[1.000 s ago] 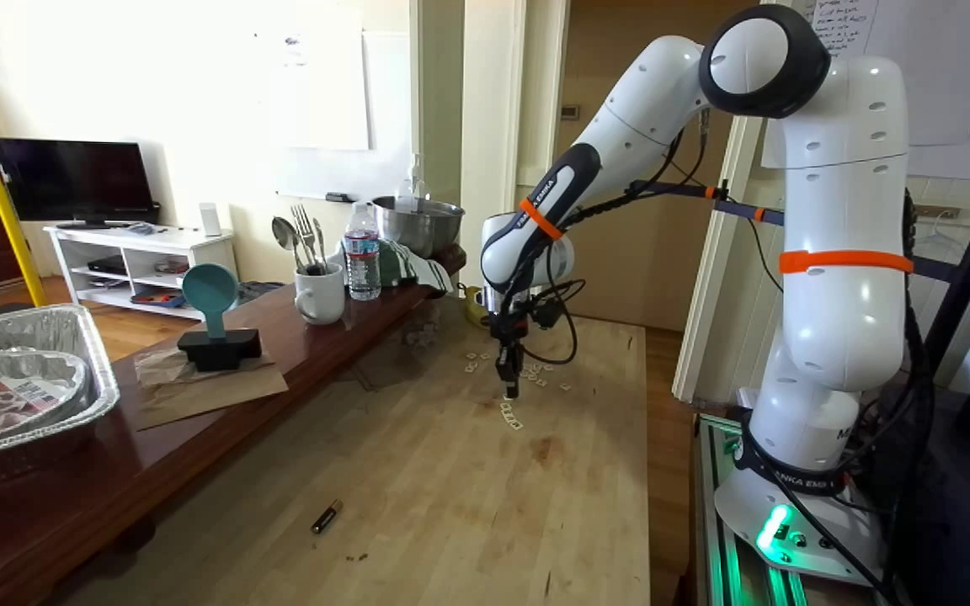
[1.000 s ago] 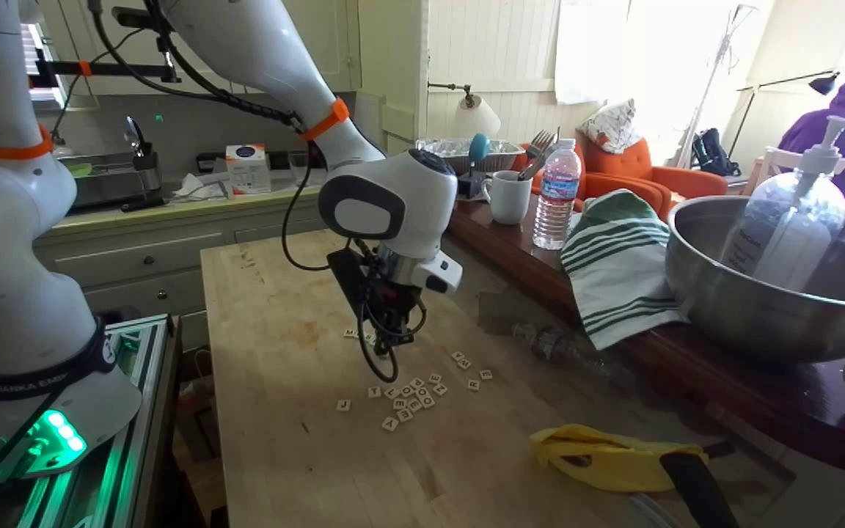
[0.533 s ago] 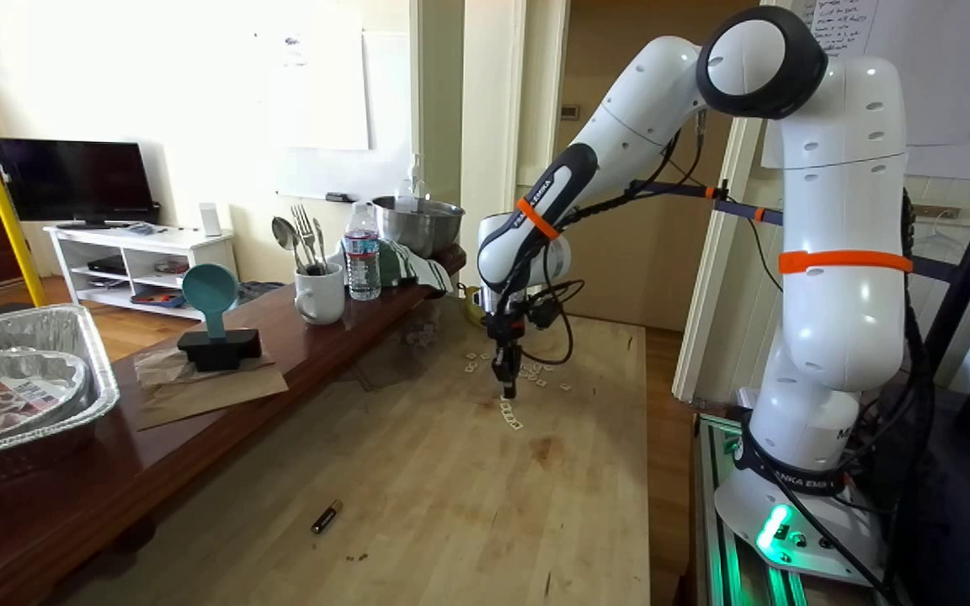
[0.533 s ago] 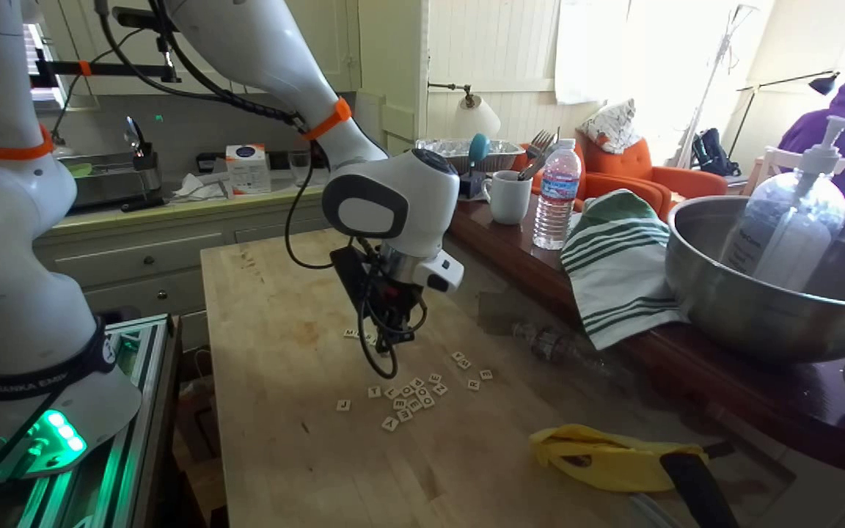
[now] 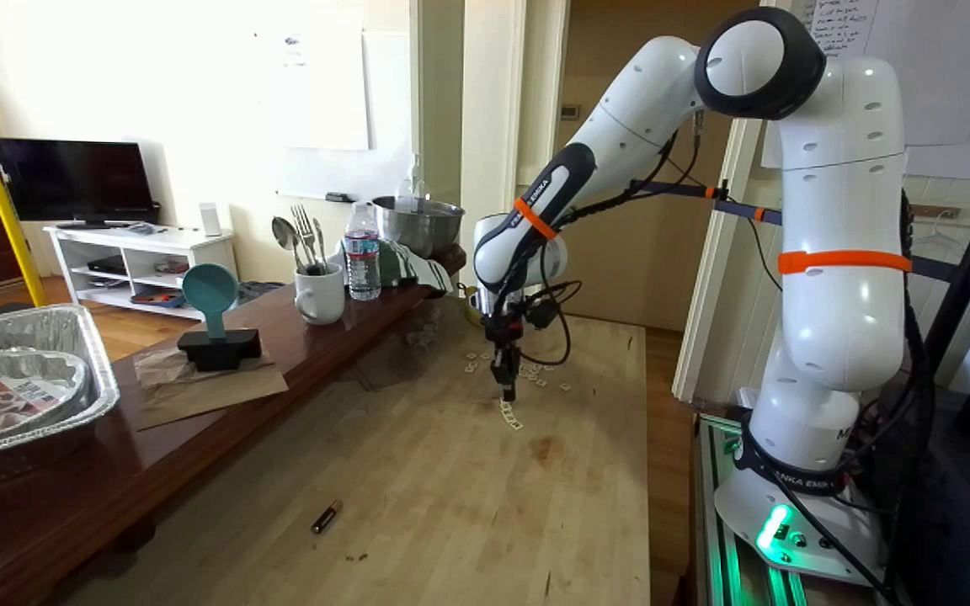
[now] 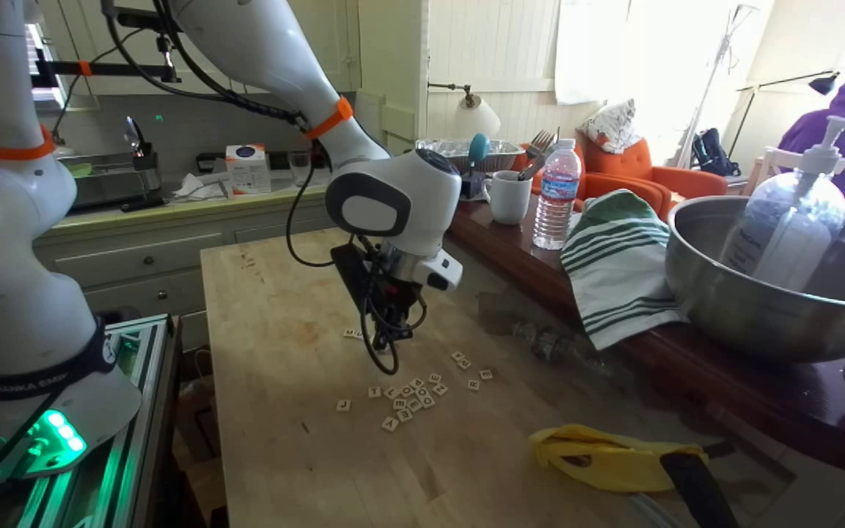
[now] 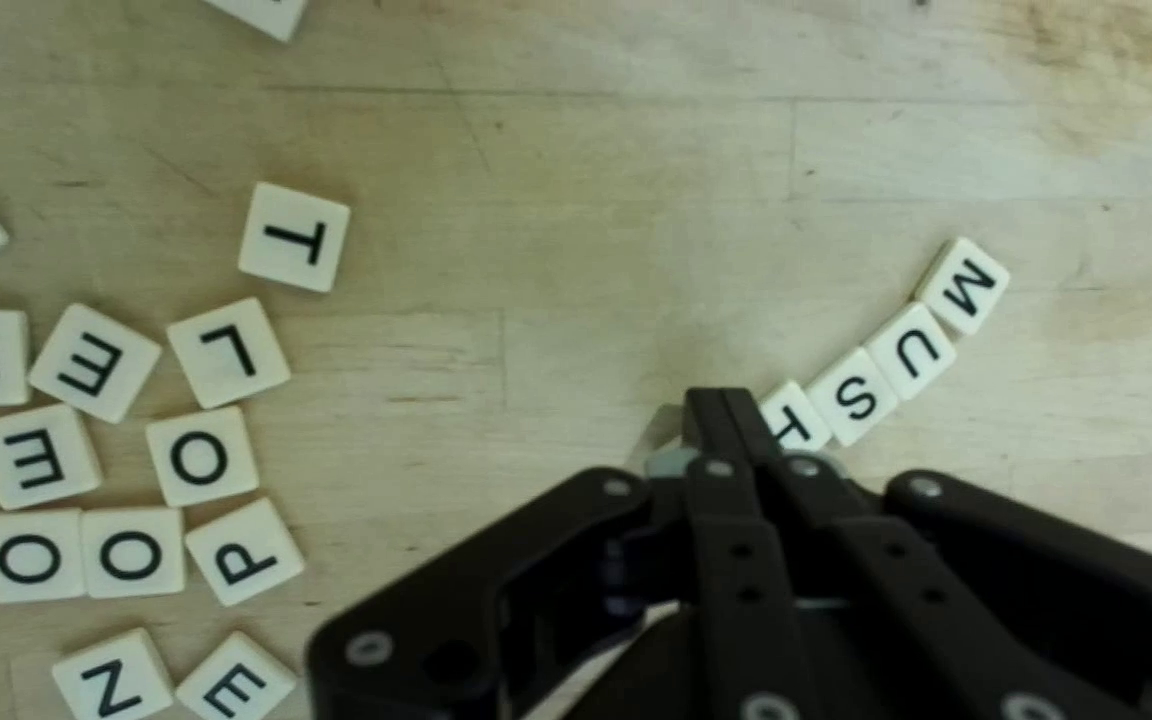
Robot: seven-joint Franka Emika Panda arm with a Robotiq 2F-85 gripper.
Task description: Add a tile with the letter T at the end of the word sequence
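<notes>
At one end of the letter row [image 7: 876, 378], my fingers [image 7: 708, 425] stood together

Nearest my fingers, in the wrist view, sat a half-covered tile [image 7: 796, 412] whose letter I could not fully read; past it the row curved away over the table [image 7: 576, 220] through S tile [image 7: 851, 398], U tile [image 7: 912, 352] and M tile [image 7: 963, 285]. Whether another tile lay hidden beneath my fingers, I could not tell. Well apart from them, off to their left in that view, a T tile [image 7: 294, 237] lay flat near an L tile [image 7: 229, 353], with more loose tiles [image 7: 204, 457] on that side.
</notes>
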